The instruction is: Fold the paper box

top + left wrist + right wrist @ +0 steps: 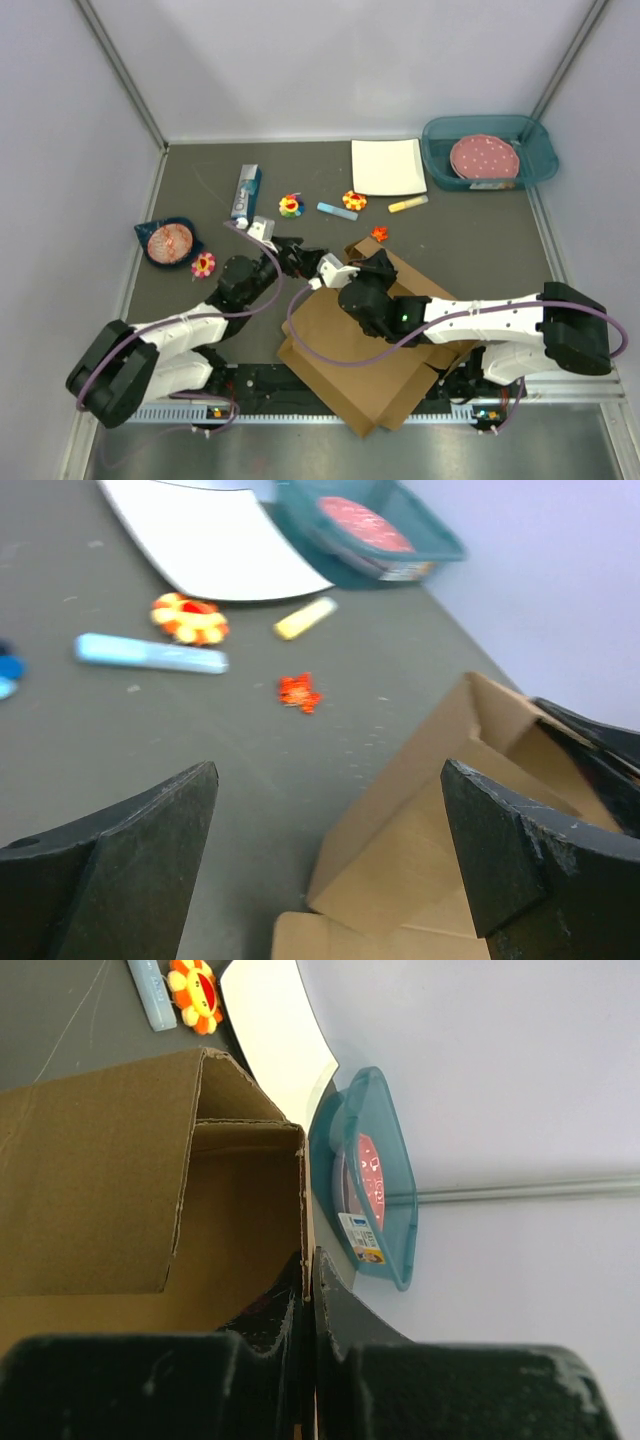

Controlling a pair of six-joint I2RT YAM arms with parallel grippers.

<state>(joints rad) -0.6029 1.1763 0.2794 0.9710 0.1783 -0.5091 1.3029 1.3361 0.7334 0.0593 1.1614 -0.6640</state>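
The paper box (345,345) is a brown corrugated cardboard sheet lying at the near middle of the table, its far flaps raised. My right gripper (372,268) is shut on the edge of a raised flap; in the right wrist view the cardboard edge (308,1250) stands clamped between the two black fingers. My left gripper (300,255) is open and empty, just left of the raised flap. In the left wrist view the folded cardboard (440,810) sits ahead between the spread fingers (505,855), touching neither.
A white square plate (388,166) and a teal tray (488,150) holding a pink disc are at the back right. Small flower toys (354,200), a blue stick (336,211), a yellow stick (407,204), a carton (246,192) and a blue bowl (168,241) are scattered behind.
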